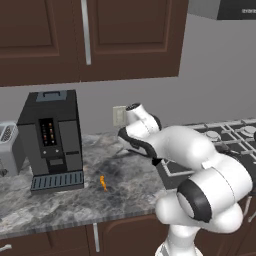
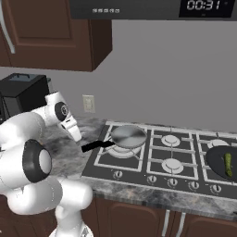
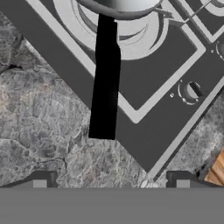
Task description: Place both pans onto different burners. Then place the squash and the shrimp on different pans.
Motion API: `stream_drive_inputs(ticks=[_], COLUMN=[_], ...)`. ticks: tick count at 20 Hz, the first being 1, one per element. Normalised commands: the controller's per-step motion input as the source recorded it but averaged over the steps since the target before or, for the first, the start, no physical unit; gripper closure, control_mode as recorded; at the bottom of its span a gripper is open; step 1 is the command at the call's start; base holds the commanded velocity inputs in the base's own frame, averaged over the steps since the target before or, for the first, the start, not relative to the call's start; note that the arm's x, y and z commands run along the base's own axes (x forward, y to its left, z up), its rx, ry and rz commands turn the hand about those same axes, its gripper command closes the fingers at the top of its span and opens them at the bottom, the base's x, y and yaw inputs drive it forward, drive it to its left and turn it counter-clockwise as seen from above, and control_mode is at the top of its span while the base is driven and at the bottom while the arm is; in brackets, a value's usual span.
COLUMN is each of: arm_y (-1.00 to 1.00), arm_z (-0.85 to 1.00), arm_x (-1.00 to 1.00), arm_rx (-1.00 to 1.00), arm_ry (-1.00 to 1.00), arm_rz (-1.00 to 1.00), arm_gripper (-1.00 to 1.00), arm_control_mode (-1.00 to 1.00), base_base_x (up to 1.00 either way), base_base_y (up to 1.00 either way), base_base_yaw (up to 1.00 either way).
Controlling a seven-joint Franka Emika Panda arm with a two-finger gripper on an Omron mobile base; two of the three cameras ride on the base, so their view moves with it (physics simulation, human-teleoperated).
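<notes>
Left base view: the shrimp lies on the marbled table, just in front and to the right of the black coffee machine and well apart from the cooktop, whose burners show at the right edge behind the arm. Right base view: the silver pan sits on the rear left burner, its straight black handle reaching left over the cooktop edge; the bowl holds nothing. The black pan rests at the far right of the cooktop and carries the squash, a green-yellow piece lying inside it. The gripper stands near the handle end, apart from it. Hand view: the fingertips are spread wide with nothing between them; the handle runs away from them toward the silver pan at the top, and a stove knob shows to the right. Judgement: both pans appear placed and the squash is in its pan, so the release of the silver pan is already done. The next move calls for swinging left and down to the shrimp, a small, slim piece needing a centred pinch, then carrying it into the empty silver pan.
</notes>
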Motion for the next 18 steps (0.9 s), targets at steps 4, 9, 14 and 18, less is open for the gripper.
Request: stream_drive_inputs(ticks=[4, 9, 14, 18], arm_y=[0.62, 0.35, 0.0, 0.0], arm_z=[0.04, -0.01, -0.02, -0.09], arm_x=[-0.23, -0.15, -0.17, -0.21], arm_rx=[0.01, 0.02, 0.05, 0.09], arm_ry=[0.23, 0.12, -0.01, -0.09], arm_rz=[0.01, 0.05, 0.13, 0.18], arm_gripper=[-1.0, -1.0, -1.0, -1.0], arm_control_mode=[-1.0, -1.0, -1.0, -1.0], base_base_x=[0.0, 0.0, 0.0, 0.0], base_base_y=[0.0, 0.0, 0.0, 0.0], base_base_yaw=[0.0, 0.0, 0.0, 0.0])
